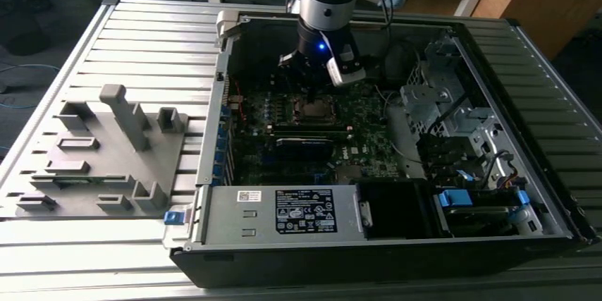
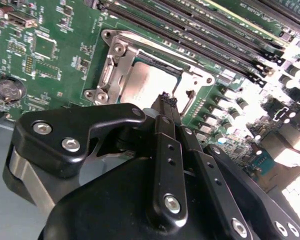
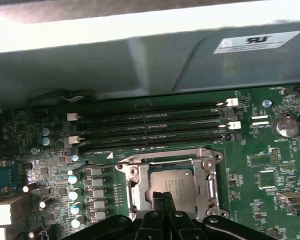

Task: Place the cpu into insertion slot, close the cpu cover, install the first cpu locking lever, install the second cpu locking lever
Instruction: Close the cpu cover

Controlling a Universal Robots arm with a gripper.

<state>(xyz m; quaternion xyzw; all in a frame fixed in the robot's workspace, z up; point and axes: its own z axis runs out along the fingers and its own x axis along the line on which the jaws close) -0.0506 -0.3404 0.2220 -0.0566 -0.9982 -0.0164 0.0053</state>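
The cpu [image 3: 171,182] lies flat in the insertion slot [image 1: 314,109] on the green motherboard, and its dull silver top shows in both wrist views [image 2: 144,83]. The silvery cpu cover [image 3: 210,186] lies down around the chip, its window framing it [image 2: 109,71]. My gripper [image 3: 163,198] is shut with nothing between its fingers. Its black tips [image 2: 165,98] hang just over the chip's edge. In the exterior view the gripper [image 1: 314,96] stands straight above the slot. I cannot tell how the locking levers stand.
Long black memory slots [image 3: 150,125] run beside the socket, and a coin battery [image 3: 286,126] sits near them. The case wall [image 3: 140,65] rises behind. A power supply [image 1: 282,211] and drive cage [image 1: 452,114] fill the case. A grey fixture [image 1: 103,153] lies at the exterior view's left.
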